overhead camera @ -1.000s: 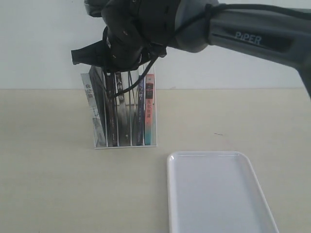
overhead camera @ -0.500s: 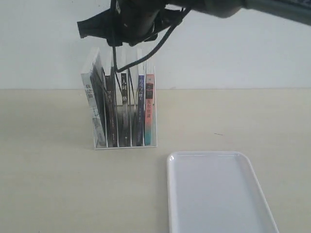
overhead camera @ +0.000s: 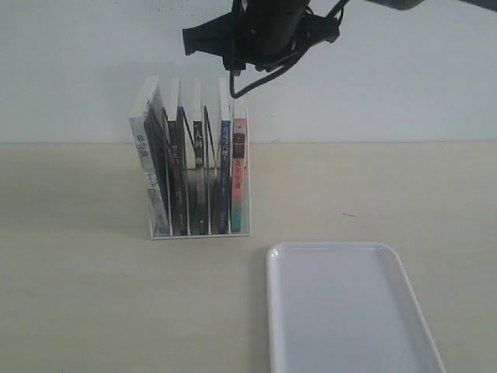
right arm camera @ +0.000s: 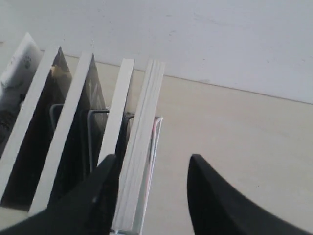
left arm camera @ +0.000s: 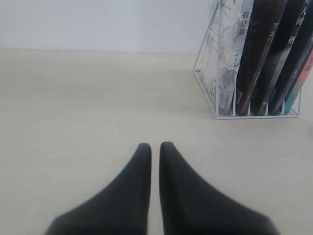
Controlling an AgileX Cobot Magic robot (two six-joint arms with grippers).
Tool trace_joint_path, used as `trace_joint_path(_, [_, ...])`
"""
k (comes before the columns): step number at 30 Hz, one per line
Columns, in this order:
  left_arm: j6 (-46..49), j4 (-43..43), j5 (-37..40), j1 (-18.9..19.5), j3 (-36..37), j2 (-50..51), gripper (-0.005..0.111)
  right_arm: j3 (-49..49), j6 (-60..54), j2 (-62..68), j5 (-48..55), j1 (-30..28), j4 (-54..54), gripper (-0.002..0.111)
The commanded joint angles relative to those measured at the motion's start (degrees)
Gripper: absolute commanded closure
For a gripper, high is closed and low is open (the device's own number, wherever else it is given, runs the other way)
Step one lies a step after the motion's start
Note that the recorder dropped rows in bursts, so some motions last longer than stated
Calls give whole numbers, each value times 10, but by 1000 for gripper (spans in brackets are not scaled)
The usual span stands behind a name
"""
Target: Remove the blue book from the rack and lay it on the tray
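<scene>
**Surroundings.** A pale table (overhead camera: 78,311) is noted across the foreground. A small dark mark (overhead camera: 349,214) is seen on it at 3 o'clock of the rack (overhead camera: 200,232), well apart from it. The far side is closed by a white wall (overhead camera: 78,70).

**Obstruction.** The blue book (overhead camera: 224,175) is hemmed in on both sides. A pink-and-teal book (overhead camera: 239,175) is set just beside it at 3 o'clock and a black-spined book (overhead camera: 197,175) at 9 o'clock, with the rack's wires between them.

**Containers.** The tray (overhead camera: 273,311) is found nearest the camera, flat on the table at 5 o'clock of the rack, near it but not touching. Five books are held upright in the rack, spines to the camera. From 9 to 3 o'clock they are a white book (overhead camera: 146,175), two black-spined, the blue book and the pink-and-teal book. The blue book is thus second from the 3 o'clock end of the rack, not on the tray.

**Grippers.** The left gripper (left arm camera: 154,147) is seen low over the table, its fingers drawn to a thin slit with nothing between. The rack stands ahead of it, well apart. The right gripper (right arm camera: 152,159) is placed at 12 o'clock above the rack, clear of the book tops, jaws moderately wide, nothing gripped. In its wrist view the gap is lined over the pink-and-teal book's top edge, with the blue book's edge beside one finger (right arm camera: 98,196).
</scene>
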Motion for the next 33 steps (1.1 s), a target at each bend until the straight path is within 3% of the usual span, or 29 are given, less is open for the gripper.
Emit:
trace_joint_path(1, [-5,2,-2,2,2,-2,101,-3,-16,21,-32,-6,11,65])
trace_joint_path(14, [-5,2,-2,2,2,-2,101,-3,-37,64,-82,-29,44,65])
trace_joint_path(33, [-5,2,-2,2,2,-2,101,-3,-41,66,-59,-29,45,65])
